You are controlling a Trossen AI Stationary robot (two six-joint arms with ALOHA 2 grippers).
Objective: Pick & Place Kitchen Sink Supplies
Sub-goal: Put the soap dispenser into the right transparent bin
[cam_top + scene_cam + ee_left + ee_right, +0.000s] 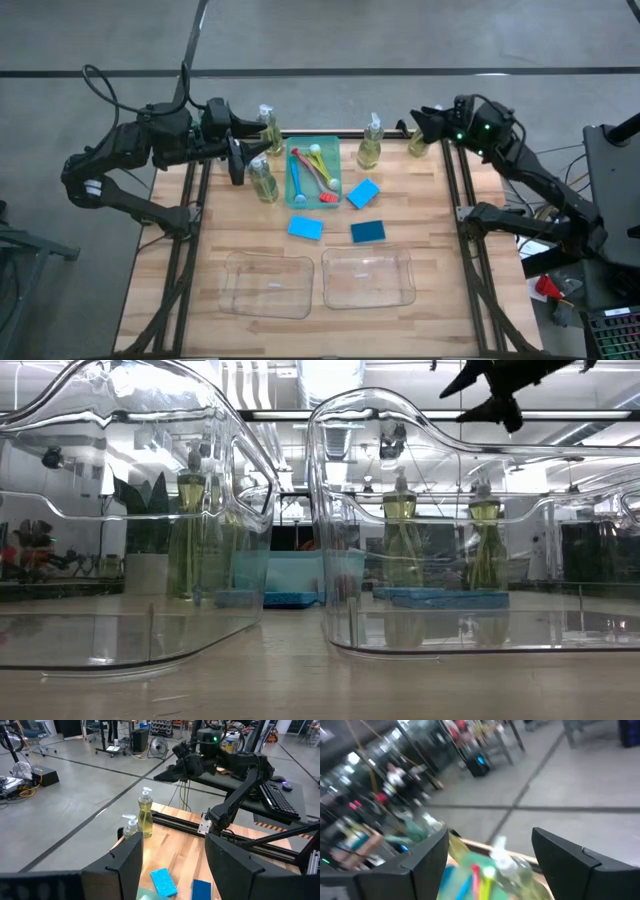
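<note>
Four clear bottles of yellow-green liquid stand upright near the table's far edge (267, 128) (264, 181) (371, 143) (418, 144). A green tray (334, 166) holds the blue, red and yellow-handled brushes (312, 172). Three blue sponges lie flat on the wood (363, 193) (305, 228) (368, 231). My left gripper (243, 153) is open, raised between the two left bottles and touching neither. My right gripper (419, 122) is open and hovers at the far right, above the rightmost bottle, as the low view shows (490, 395).
Two clear plastic bins (268, 285) (368, 276) sit side by side near the table's near edge. Black frame rails run along the left (190, 230) and right (462, 200) sides of the table. Bare wood shows between the sponges and the bins.
</note>
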